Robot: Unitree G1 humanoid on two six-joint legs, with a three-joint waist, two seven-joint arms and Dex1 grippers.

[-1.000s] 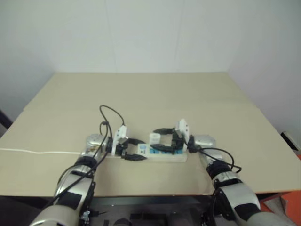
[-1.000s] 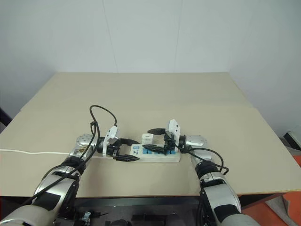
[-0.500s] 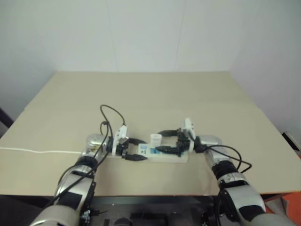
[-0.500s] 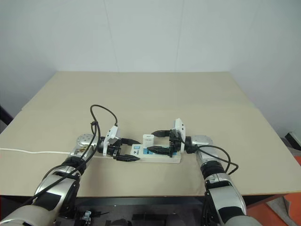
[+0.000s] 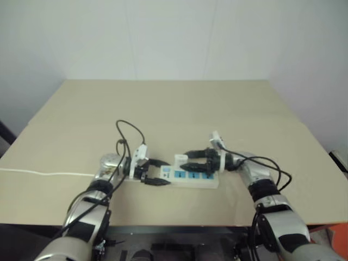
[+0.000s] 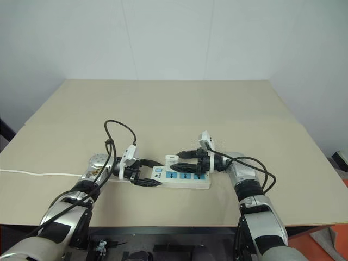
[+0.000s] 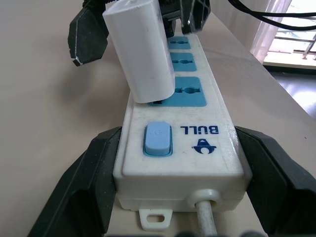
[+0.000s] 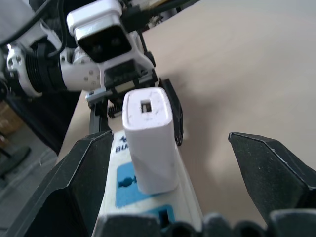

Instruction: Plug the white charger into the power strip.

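1. The white charger stands in the first socket of the power strip, just past the blue switch. It leans slightly off upright, so by my judgement it may not be fully seated.

2. The right gripper has its two black fingers spread wide, gripping nothing. The charger rises in the gap between them, apart from both, nearer the one at its 9 o'clock.

3. The left gripper has its fingers closed against the two long sides of the strip at its cord end, bracing it on the table.

4. In the head views the strip's long axis runs from 9 to 3 o'clock. The charger sits toward its 9 o'clock end, between the two grippers.

5. The right gripper reaches in level from 3 o'clock and is the only free one, so any pressing-down falls to it.

6. The thin cord trails off toward 9 o'clock. Nothing else on the table stands in the way.
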